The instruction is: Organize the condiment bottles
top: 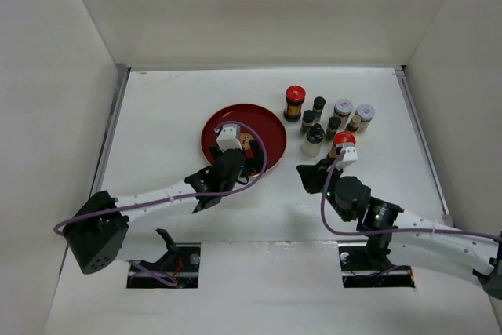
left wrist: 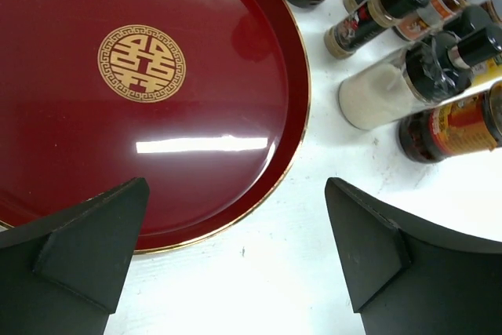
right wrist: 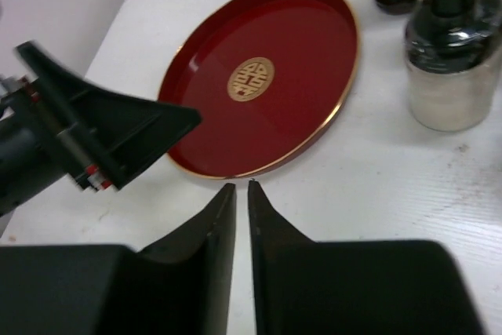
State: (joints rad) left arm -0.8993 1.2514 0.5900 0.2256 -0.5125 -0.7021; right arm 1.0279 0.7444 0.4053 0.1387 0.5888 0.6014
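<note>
The condiment bottles stand in a cluster right of the round red tray. They include a red-capped jar, slim black-capped bottles, a white-bodied bottle, two silver-lidded jars and a second red-capped jar partly hidden behind my right wrist. My left gripper is open and empty over the tray's near right edge; the white-bodied bottle lies ahead to its right. My right gripper is shut and empty, raised over the table, just short of the tray.
White walls enclose the table on three sides. The tray holds nothing and has a gold emblem at its middle. In the right wrist view my left gripper sits at the tray's left, and the white-bodied bottle stands at the right.
</note>
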